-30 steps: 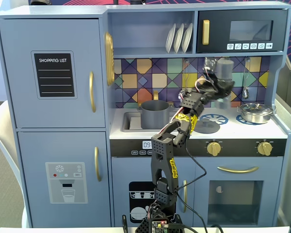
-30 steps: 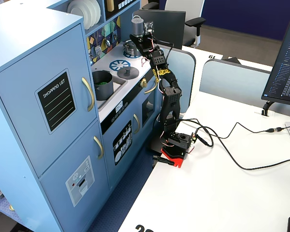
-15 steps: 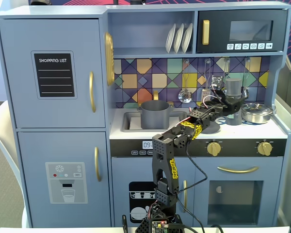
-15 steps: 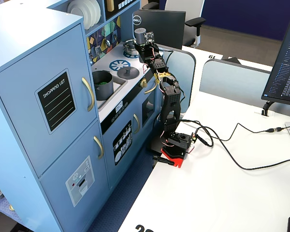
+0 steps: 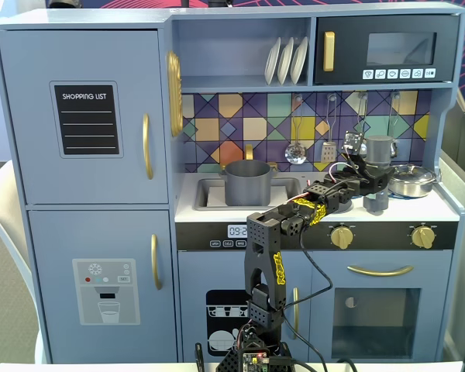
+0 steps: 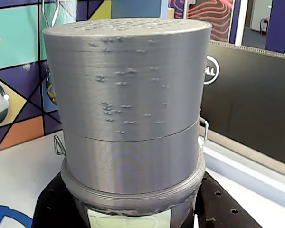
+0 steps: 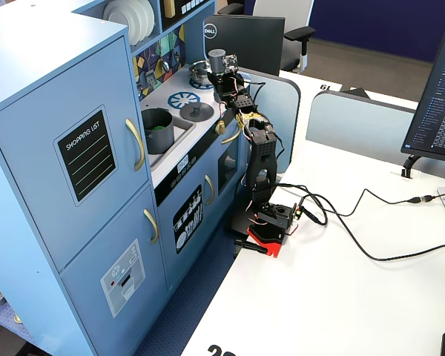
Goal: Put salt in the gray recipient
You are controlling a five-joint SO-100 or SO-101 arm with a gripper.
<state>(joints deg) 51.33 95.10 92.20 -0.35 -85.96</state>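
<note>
Your gripper (image 5: 370,172) is clamped on the salt shaker (image 5: 380,147), held upright above the stovetop at right of centre in a fixed view. The grey pot (image 5: 248,182) waits in the sink at centre, well apart: grasp done, carry and shake remain.

Office setting: a blue toy kitchen (image 7: 96,148) stands beside white desks (image 7: 341,297), a Dell monitor (image 7: 245,41) and an office chair (image 7: 285,26).
</note>
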